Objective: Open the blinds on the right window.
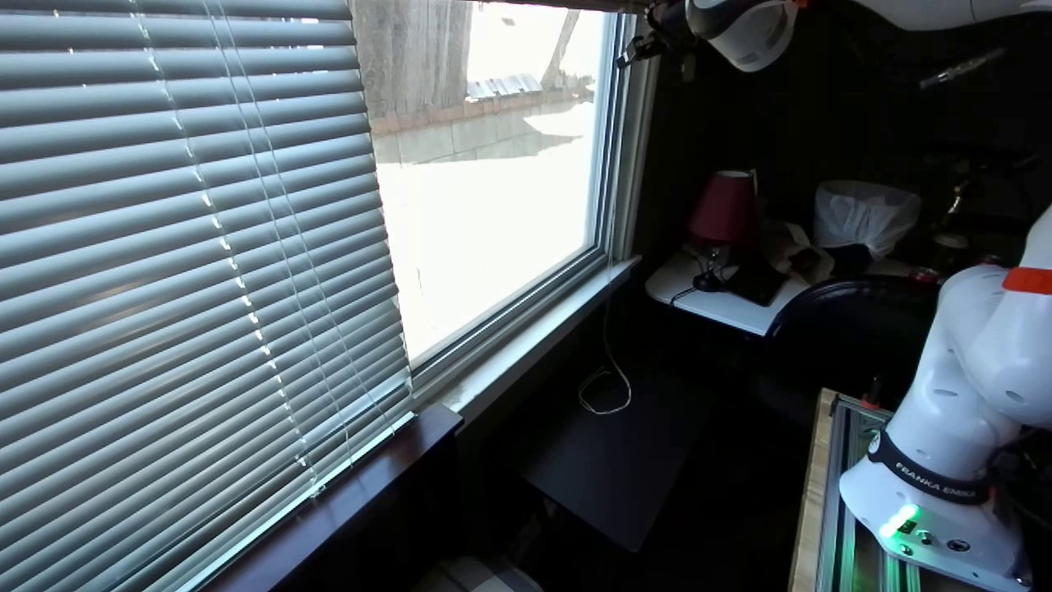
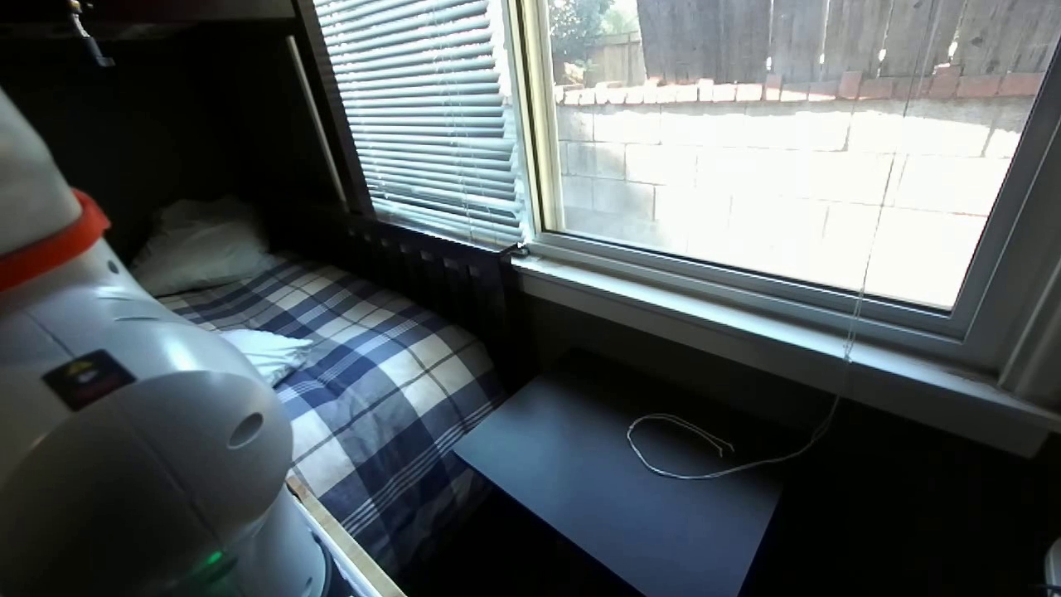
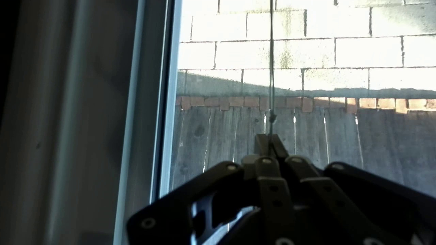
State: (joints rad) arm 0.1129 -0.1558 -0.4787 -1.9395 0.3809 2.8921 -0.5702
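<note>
Cord (image 3: pixel 271 78), thin and pale, is held between the tips of the black, two-fingered claw (image 3: pixel 270 144), which are drawn narrowly together on it; a small dark knot (image 3: pixel 272 118) is seen in the cord just beyond them. In an exterior view, the claw is placed high by the far right edge of the right window (image 1: pixel 485 238), a tall, grey-framed pane of glass through which a sunlit block wall (image 1: pixel 452 146) and a weathered wooden fence (image 1: pixel 419 57) are seen. Its blinds (image 1: pixel 596 5) are shown only as a narrow dark strip across the top of the pane, cut off by the view's edge, and they are raised high, with the pane clear below them. In both exterior views, the cord is hung past the pale sill (image 2: pixel 704 315), and its end is laid in a loose curl on the black, rectangular desk (image 2: pixel 564 464). To the left, a wider set of grey-white horizontal slats (image 1: pixel 189 247) is lowered. In an exterior view, the white, jointed robot arm (image 1: pixel 945 411) is mounted at the near right, and a lamp (image 1: pixel 727 205) with a dark red shade is stood on a white, round-cornered desk (image 1: pixel 723 308) farther off.
</note>
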